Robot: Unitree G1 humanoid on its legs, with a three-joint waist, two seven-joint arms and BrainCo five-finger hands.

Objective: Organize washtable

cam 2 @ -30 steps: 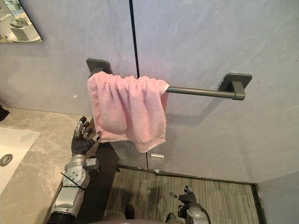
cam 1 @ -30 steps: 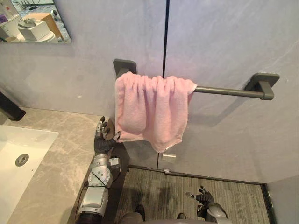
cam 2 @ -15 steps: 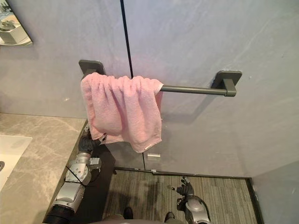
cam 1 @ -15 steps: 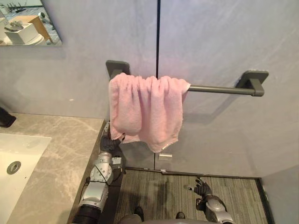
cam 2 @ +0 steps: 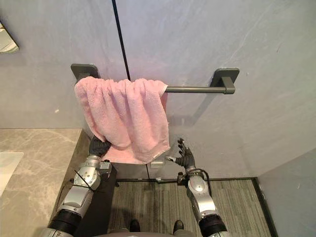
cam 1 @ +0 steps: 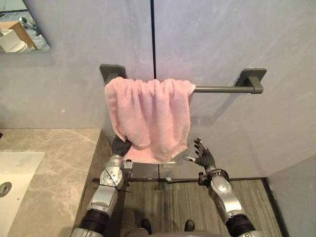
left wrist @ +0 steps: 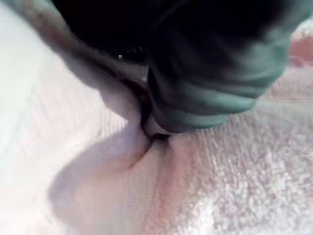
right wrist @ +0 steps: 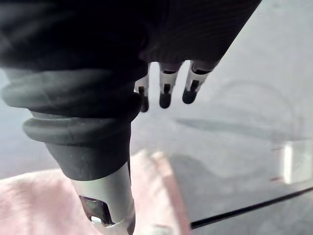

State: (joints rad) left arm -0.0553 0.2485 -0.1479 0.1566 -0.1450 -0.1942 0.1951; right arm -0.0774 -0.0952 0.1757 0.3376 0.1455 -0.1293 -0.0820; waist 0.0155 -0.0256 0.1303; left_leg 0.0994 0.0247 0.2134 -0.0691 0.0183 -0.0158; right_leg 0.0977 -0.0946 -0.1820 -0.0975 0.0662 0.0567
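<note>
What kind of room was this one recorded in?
Most likely a bathroom or washroom: a pink towel hangs over a wall-mounted rail, a marbled counter with a white sink sits to the left, and a mirror corner shows above it.
</note>
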